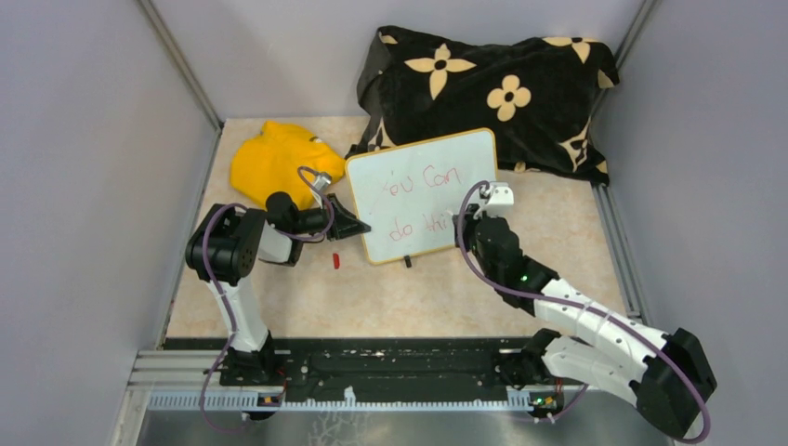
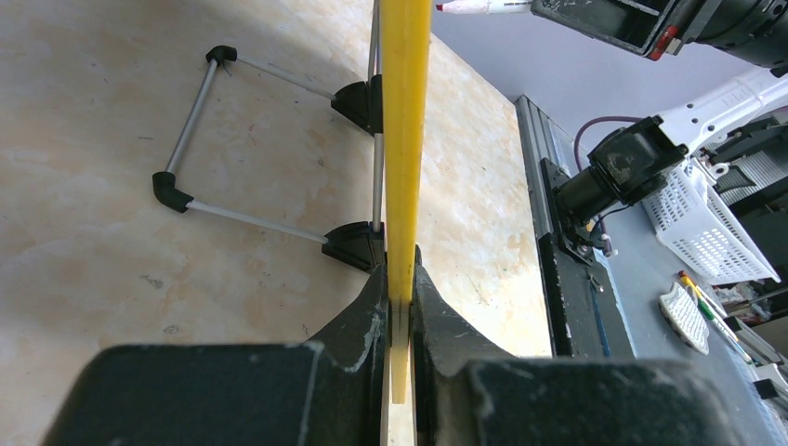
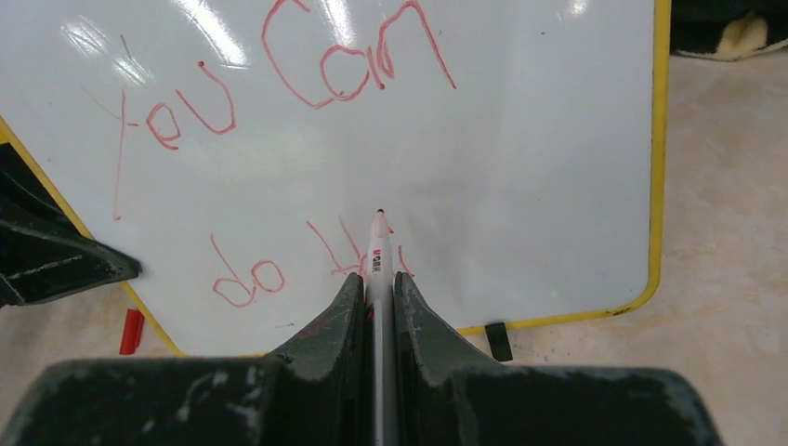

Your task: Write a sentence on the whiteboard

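The whiteboard [image 1: 423, 190] stands tilted on the table, with a yellow rim and black clip feet. Red writing [image 3: 316, 65] reads "You Can" on top and "do thi" [image 3: 279, 269] below. My left gripper [image 1: 358, 226] is shut on the board's left edge; in the left wrist view the yellow rim [image 2: 406, 139] sits edge-on between the fingers. My right gripper [image 1: 469, 212] is shut on a white marker [image 3: 376, 265], whose tip is at the board surface in the second line. The marker also shows in the left wrist view [image 2: 483, 6].
A yellow cloth [image 1: 279, 163] lies at the back left. A black bag with cream flowers [image 1: 492, 93] lies behind the board. A small red cap [image 1: 336, 261] lies on the table before the board's left corner. The board's wire stand [image 2: 269, 149] rests behind it.
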